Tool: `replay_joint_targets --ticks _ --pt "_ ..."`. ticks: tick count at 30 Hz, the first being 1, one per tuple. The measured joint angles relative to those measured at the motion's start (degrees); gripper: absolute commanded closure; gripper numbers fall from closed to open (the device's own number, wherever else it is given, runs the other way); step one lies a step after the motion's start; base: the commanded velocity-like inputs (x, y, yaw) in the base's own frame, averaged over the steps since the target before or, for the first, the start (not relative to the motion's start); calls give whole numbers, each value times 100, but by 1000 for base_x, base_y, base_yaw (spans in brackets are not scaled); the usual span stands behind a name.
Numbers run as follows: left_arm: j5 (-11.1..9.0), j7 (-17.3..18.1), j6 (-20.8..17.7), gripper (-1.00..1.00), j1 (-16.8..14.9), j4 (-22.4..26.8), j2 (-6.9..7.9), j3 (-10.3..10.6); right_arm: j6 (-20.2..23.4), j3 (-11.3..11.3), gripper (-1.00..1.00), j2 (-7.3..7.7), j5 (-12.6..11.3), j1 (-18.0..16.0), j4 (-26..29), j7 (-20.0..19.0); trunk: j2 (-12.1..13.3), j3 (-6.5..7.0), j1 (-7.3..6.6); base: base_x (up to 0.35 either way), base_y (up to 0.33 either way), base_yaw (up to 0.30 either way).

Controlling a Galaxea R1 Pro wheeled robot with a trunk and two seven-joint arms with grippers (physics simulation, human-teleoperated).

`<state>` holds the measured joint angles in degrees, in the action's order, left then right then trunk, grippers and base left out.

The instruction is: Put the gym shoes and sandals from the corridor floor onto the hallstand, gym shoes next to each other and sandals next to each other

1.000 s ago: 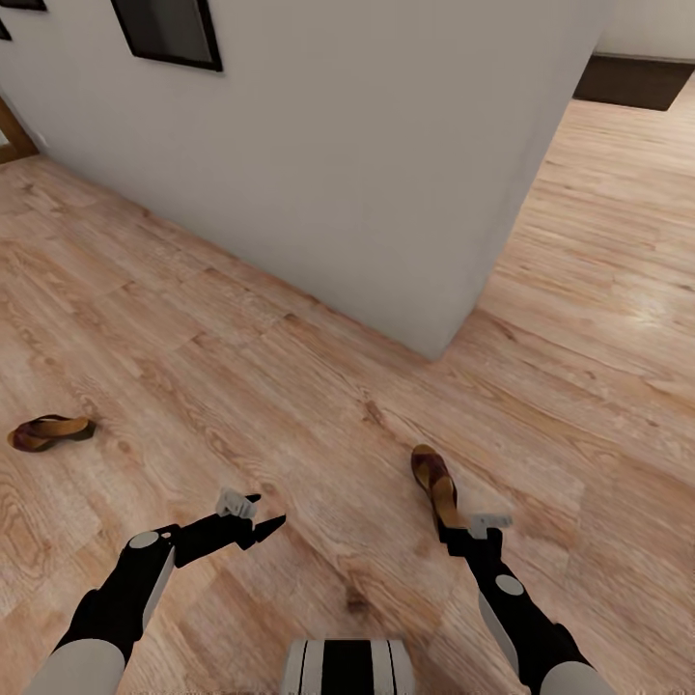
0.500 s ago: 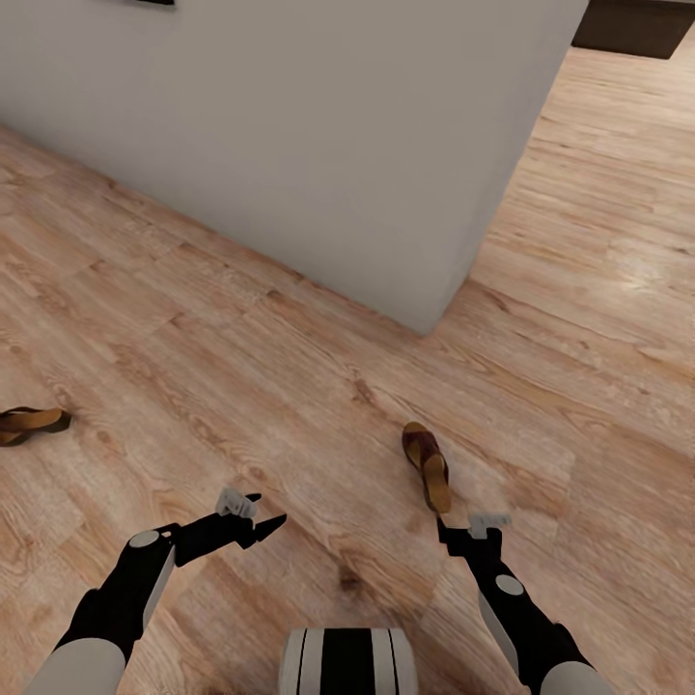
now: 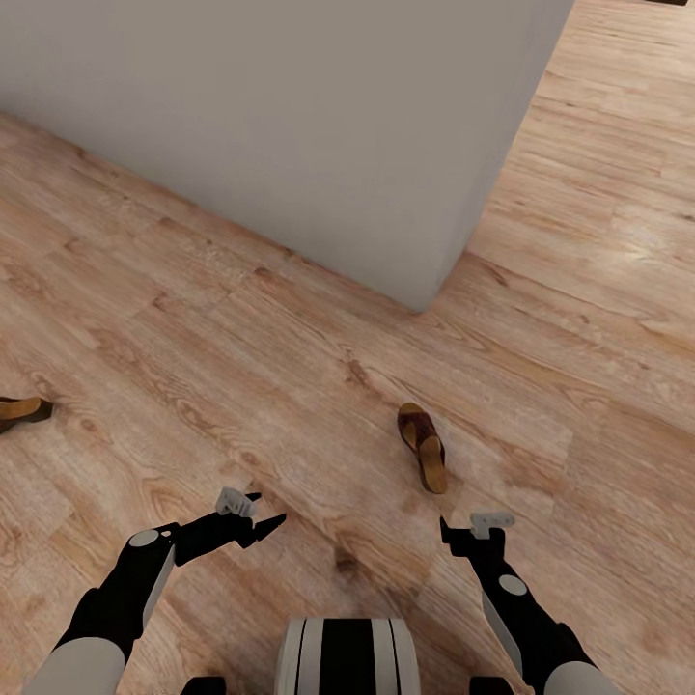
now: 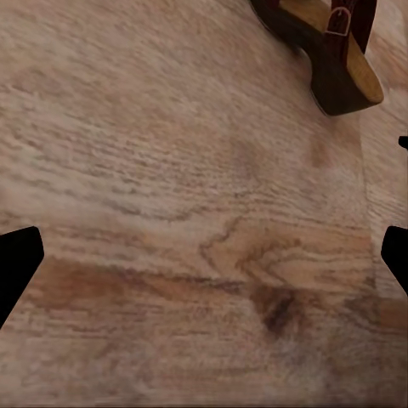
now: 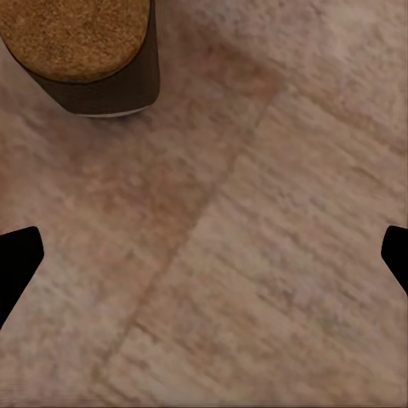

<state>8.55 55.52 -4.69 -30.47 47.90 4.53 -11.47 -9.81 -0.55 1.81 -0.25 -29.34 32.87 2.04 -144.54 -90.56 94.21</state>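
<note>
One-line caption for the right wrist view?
Open right gripper above the wood-plank floor, with a sandal heel just ahead.

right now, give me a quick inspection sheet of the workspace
surface: corridor floor, light wood planks with grain and knots
job's things: one sandal lies on the floor just ahead of the right gripper; a second sandal lies at the far left, cut by the picture's edge; gym shoes and hallstand: nothing seen
clutter: nothing seen
grippers: left gripper and right gripper both hang above the floor, jaws apart, holding nothing
cables: nothing seen
surroundings: grey wall corner ahead, with floor running on past it to the right
</note>
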Motion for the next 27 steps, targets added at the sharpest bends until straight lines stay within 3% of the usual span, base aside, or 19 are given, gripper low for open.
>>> replay_joint_targets --ticks 11,20,22,27 --pt "5 0 2 -100 0 49 6 -7 5 -7 -100 2 1 0 5 -1 0 -3 0 0 0 -1" --pt "6 17 -82 -100 -82 688 -15 24 4 -23 -100 6 8 0 33 -3 0 -2 0 0 0 0" --pt "5 18 -165 -100 -124 839 -27 25 4 -23 -100 5 8 0 35 -3 0 -2 0 0 0 0" --pt "-99 41 -797 -100 -273 1262 -73 56 4 -35 -100 3 9 0 33 -8 0 -2 0 0 0 0"
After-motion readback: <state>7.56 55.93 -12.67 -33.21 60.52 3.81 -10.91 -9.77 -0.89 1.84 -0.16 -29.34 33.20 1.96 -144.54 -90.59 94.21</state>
